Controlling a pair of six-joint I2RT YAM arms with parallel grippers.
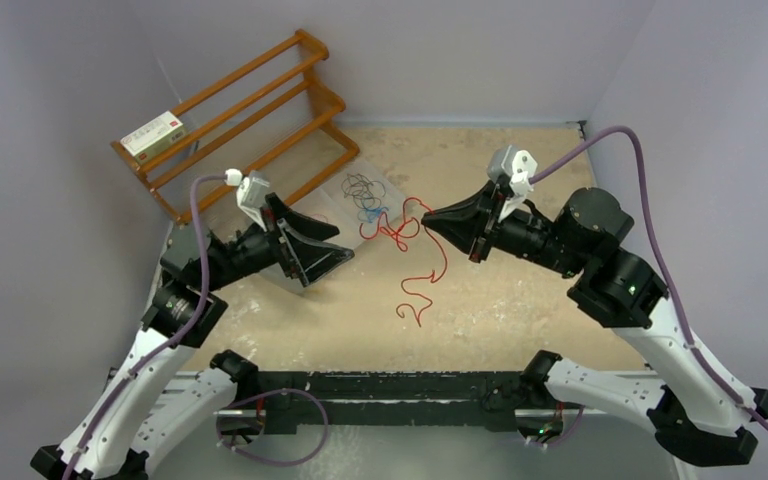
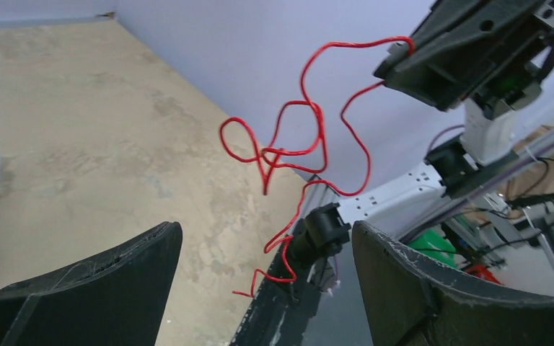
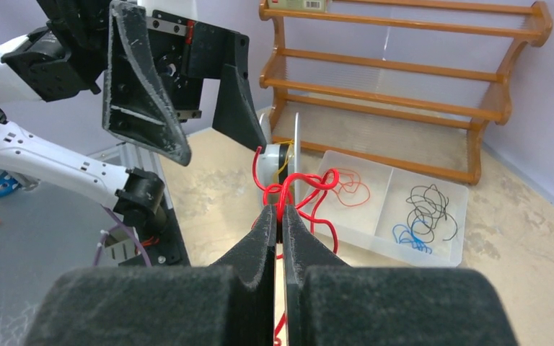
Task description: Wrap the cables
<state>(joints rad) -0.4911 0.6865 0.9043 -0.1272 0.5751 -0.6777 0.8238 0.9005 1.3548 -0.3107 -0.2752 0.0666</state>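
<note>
The right end effector (image 1: 428, 215) is closed on the red cable (image 1: 395, 232) partway along its length above the middle of the desk (image 1: 520, 290). The cable trails in loops toward the near edge. The left wrist view shows the cable (image 2: 322, 137) dangling in the air from that grip, framed by the left end effector (image 2: 265, 234), whose fingers are spread wide and hold nothing. Only the right wrist view shows the contents of the tray (image 3: 361, 223) clearly: a thin red cable (image 3: 350, 191) in one compartment, and black cables (image 3: 429, 205) and a blue cable (image 3: 407, 238) in the other. The tray sits before the rack (image 1: 250, 110) at the far left corner.
</note>
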